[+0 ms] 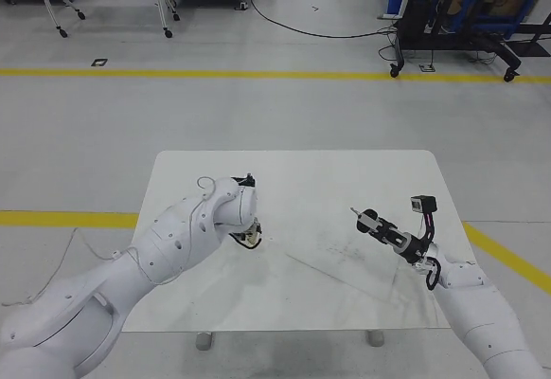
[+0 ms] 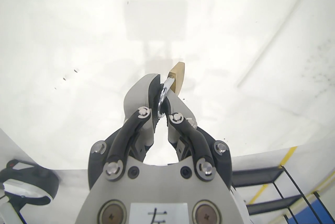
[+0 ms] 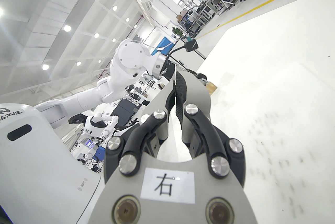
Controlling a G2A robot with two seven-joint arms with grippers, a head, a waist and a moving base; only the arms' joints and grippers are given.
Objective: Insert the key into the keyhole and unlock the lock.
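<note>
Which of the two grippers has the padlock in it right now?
The left gripper: its jaws clamp the brass padlock by its silver shackle. The right gripper has its jaws shut, away from the padlock.

We see a small brass padlock [image 2: 178,76] with a silver shackle. The shackle is pinched between the closed fingers of the left gripper [image 2: 164,89], and the brass body juts out tilted beyond the fingertips, over the left half of the white table [image 2: 78,13].
</note>
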